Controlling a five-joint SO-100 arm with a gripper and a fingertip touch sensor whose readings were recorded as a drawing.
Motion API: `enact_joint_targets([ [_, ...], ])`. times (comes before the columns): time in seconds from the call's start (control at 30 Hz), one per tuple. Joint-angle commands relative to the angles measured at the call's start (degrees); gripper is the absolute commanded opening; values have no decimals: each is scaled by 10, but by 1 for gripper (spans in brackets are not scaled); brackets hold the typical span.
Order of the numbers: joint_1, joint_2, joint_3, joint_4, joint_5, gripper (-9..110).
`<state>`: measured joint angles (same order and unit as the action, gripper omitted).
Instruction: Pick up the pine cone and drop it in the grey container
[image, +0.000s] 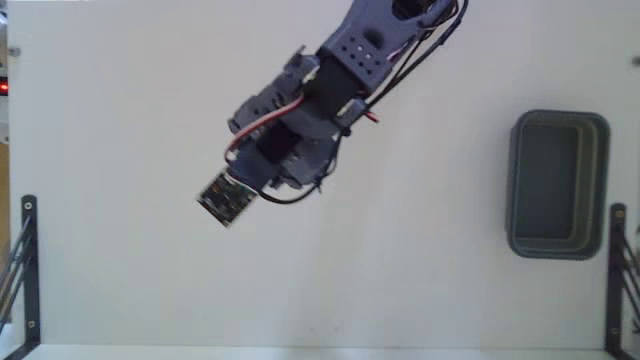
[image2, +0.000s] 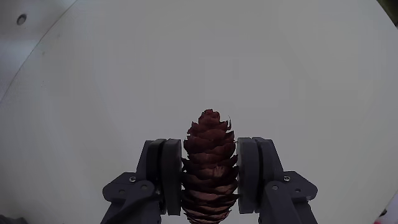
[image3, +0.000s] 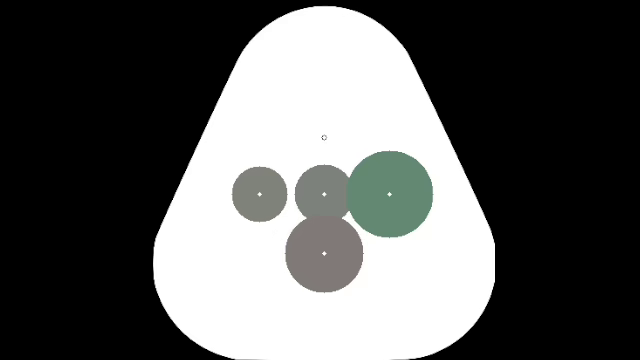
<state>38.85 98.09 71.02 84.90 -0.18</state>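
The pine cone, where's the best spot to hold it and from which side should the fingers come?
Grip the pine cone across its wide lower body, one finger on each flank, as the gripper does in the wrist view. Its long axis runs between the fingers with the narrow tip poking forward, so the scales probably give the pads some bite.

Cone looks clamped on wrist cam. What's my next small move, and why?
Probably swing the arm toward the grey container, at the right of the fixed view. The gripper is shut on the pine cone, both fingers pressing its sides, and the container sits well away from the arm.
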Motion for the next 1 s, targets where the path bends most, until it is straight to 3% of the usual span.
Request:
enact_joint_targets([
  [0.0, -21, 11, -27, 4, 2, 44],
  [0.97, -350, -16, -38, -12, 2, 44],
])
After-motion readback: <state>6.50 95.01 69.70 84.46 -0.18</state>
